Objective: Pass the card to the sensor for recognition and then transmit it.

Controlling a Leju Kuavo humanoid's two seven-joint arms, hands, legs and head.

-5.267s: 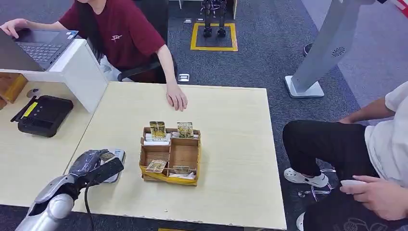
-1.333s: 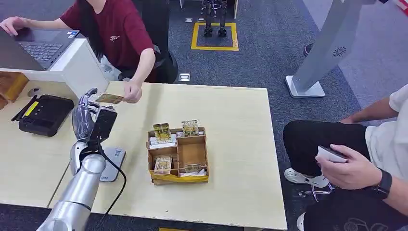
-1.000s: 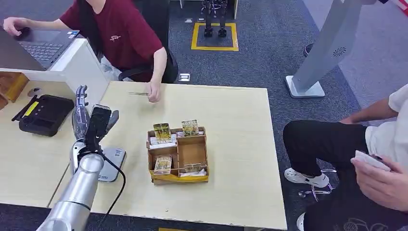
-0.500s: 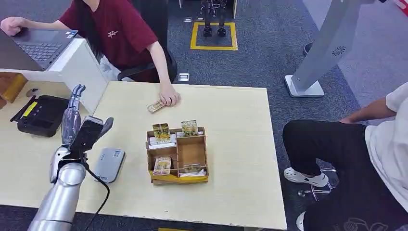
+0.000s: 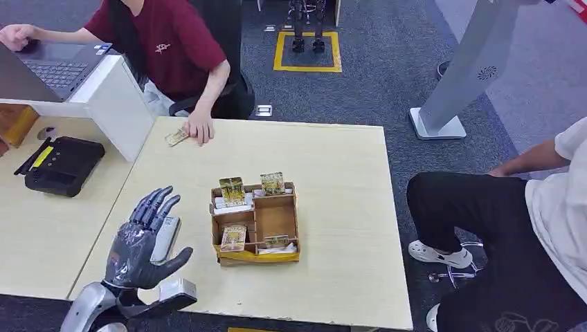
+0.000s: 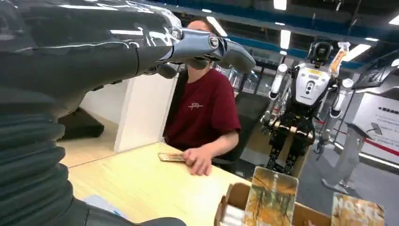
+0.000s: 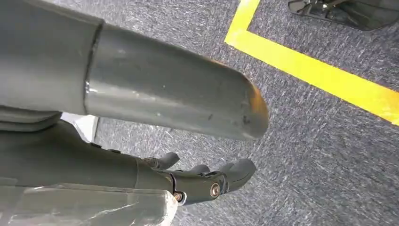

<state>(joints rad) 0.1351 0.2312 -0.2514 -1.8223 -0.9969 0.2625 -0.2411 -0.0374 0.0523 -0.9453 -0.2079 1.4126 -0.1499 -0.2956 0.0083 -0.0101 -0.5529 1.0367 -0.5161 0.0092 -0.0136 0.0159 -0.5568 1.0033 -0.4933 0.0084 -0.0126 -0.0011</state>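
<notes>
My left hand [image 5: 138, 245] hovers open with its fingers spread over the near left part of the table, holding nothing. Beneath it lies the flat grey sensor [image 5: 168, 235], mostly hidden. The card [image 5: 176, 136] lies flat at the far left edge of the table, under the fingertips of a person's hand [image 5: 201, 129]. In the left wrist view my left hand [image 6: 117, 52] reaches out above the table, with the card [image 6: 170, 157] far ahead beside that person's hand [image 6: 200, 163]. My right hand [image 7: 117, 169] hangs over grey carpet, holding nothing.
A cardboard box [image 5: 255, 223] of cards stands mid-table, right of my left hand. A black device [image 5: 62, 164] and a white partition [image 5: 118, 104] with a laptop sit at the left. A second person [image 5: 526, 207] sits at the right.
The person took the card from my raised left hand, laid it on the table and slid it left. My left hand came back, open, over the sensor.
</notes>
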